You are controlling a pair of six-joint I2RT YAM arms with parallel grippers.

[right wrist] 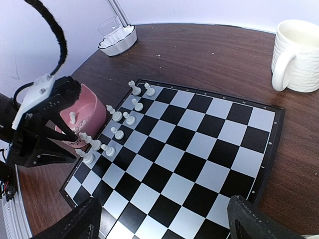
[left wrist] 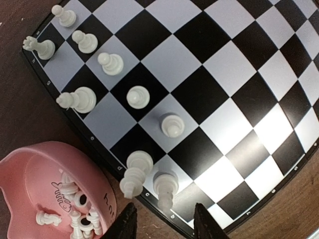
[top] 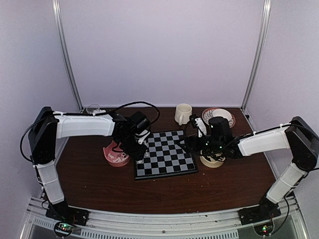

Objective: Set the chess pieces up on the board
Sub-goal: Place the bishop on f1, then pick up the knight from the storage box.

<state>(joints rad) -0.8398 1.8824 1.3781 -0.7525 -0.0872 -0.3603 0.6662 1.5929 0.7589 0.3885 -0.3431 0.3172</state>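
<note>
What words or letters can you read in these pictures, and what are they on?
Nothing reads clearly.
Board: tiny pale marks along its rim, too small to read.
Pink bowl: dark print inside, partly hidden by white chess pieces, not readable.
Cream mug: no print showing.

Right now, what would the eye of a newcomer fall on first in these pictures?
The black-and-grey chessboard in the middle of the dark table stands out first, with small white chess pieces lined along its left edge only. Beside that edge sits a pink bowl holding more white pieces, and the left claw hovers open over the edge.
</note>
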